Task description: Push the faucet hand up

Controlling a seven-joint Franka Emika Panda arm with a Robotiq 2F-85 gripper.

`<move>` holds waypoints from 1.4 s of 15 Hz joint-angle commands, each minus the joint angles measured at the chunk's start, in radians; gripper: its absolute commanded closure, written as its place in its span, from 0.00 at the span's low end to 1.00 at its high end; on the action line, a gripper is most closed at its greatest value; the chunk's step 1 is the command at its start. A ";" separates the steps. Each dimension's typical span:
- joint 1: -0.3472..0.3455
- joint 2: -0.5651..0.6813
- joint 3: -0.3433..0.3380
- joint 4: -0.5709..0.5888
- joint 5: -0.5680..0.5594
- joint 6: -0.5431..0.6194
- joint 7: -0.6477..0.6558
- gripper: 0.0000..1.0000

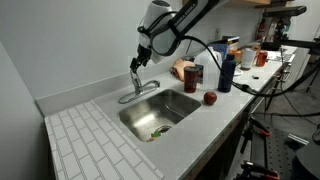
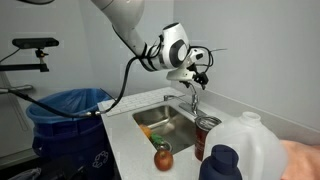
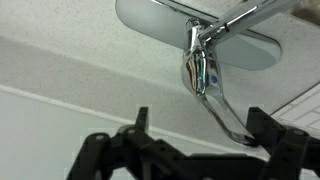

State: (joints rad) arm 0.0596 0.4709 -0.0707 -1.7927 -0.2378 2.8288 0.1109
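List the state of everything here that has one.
Gripper: open, clamped on nothing.
Faucet handle: inside the open gripper, unclamped.
Faucet: no water visibly running.
Sink: unfilled, small scraps at bottom.
Can: upright.
Blue bottle: upright.
Trash bin: open, lined.

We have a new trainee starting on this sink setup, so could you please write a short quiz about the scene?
1. True or false: in the wrist view, the gripper is shut on the faucet handle.
2. Which item lies on the counter beside the sink in an exterior view? A) apple B) banana C) sponge
3. Fill in: the bin standing next to the counter is ____ in colour.

Key: 1 false, the gripper is open, with the handle showing between its fingers. 2 A. 3 blue.
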 commanded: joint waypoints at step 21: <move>0.274 0.040 -0.349 0.067 -0.300 0.038 0.233 0.00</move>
State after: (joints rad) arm 0.2899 0.4812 -0.3401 -1.7927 -0.4830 2.8472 0.2530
